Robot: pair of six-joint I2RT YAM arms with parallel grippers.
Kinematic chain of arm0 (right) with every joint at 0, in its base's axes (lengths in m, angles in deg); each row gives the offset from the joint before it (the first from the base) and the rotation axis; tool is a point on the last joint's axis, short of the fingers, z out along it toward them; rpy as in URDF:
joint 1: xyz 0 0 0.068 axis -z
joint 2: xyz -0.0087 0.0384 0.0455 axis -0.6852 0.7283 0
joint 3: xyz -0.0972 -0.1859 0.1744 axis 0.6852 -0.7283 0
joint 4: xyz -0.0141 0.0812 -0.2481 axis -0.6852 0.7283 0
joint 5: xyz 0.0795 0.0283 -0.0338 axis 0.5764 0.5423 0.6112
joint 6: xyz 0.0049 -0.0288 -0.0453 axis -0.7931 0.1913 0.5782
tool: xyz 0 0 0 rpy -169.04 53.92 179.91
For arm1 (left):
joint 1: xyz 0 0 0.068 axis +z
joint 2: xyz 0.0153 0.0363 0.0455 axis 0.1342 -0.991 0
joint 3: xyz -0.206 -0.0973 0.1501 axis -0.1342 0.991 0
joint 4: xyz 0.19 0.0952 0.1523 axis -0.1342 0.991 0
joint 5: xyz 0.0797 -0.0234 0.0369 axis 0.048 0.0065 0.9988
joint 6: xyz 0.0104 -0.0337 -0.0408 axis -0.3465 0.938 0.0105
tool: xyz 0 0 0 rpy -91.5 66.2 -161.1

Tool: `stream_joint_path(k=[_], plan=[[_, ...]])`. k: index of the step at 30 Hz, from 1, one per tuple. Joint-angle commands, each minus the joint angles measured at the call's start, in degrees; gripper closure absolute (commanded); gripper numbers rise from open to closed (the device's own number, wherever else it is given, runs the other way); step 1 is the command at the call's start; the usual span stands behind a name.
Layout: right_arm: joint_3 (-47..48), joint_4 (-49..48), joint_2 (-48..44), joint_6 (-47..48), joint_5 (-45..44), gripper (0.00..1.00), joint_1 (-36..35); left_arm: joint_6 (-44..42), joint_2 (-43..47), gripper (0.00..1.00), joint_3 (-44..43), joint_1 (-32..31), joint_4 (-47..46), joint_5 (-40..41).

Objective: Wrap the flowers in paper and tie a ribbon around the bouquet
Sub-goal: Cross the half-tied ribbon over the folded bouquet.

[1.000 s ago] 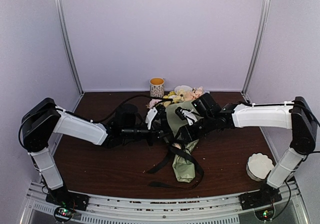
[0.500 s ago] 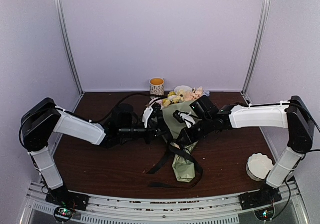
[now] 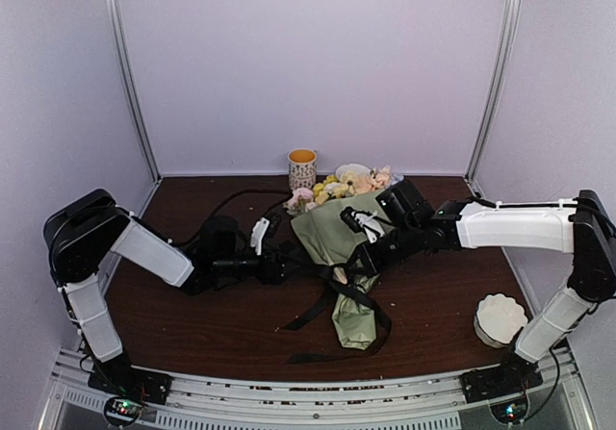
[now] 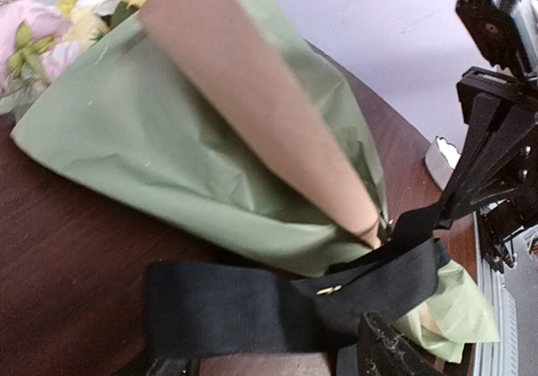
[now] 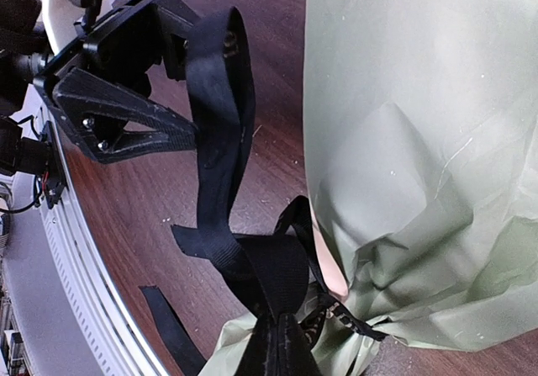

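Left gripper [image 3: 281,265] – jaws wide, the ribbon [image 4: 252,304] draped across the gap. Right gripper [image 3: 360,261] – closed on the ribbon at the near, narrow end of the paper [image 3: 332,233], which wraps the flowers [image 3: 337,185].

Bright even light, soft shadows, wrist views soft, near ribbon [image 4: 244,309] blurred

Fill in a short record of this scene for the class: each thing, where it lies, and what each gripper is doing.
flowers: blooms stick out of the wrap's far end
paper: sage-green, wrapped round the stems, lying on the table
ribbon: black, crosses the paper's pinched part, loose ends on the table
left gripper: open, ribbon draped across its fingers
right gripper: shut on the ribbon beside the pinched paper
background: patterned cup at the back edge, white scalloped stack near right
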Motion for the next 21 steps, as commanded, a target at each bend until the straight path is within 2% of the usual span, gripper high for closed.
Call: stream_joint_path(k=[1, 8, 10, 11, 13, 14, 17, 19, 21], plan=[[-0.45, -0.92, -1.47, -0.38, 1.29, 1.0, -0.03, 4.24, 1.25, 0.33, 5.46, 2.12, -11.21, 1.48], [-0.49, -0.54, -1.64, -0.29, 1.29, 1.0, -0.03, 5.27, 5.24, 0.3, 12.67, 2.19, -19.77, 7.3], [-0.49, -0.67, -1.53, -0.37, 1.65, 1.0, -0.03, 2.82, 5.82, 0.28, 13.43, 2.02, -24.56, 4.53], [-0.49, -0.78, -1.51, -0.45, 1.87, 1.0, -0.02, -0.13, 6.18, 0.27, 12.75, 0.88, -25.52, -0.67], [-0.49, -0.89, -1.49, -0.45, 2.08, 1.0, -0.03, -10.4, 9.03, 0.29, 9.32, -3.11, -17.85, -3.44], [-0.56, -0.9, -1.5, -0.53, 2.2, 1.0, -0.02, -17.91, 10.64, 0.29, 6.71, -5.81, -8.93, -1.72], [-0.65, -1.05, -1.79, -0.63, 2.25, 1.0, -0.03, -41.54, 10.36, 0.21, -2.83, -13.3, 15.37, 9.91], [-0.73, -1.42, -1.87, -0.8, 2.69, 1.0, -0.02, -46.73, 7.91, 0.16, -7.36, -14.4, 21.34, 12.05], [-0.67, -1.79, -1.77, -1.03, 3.1, 1.0, -0.02, -49.7, 5.99, 0.09, -9.38, -14.43, 23.35, 13.35]])
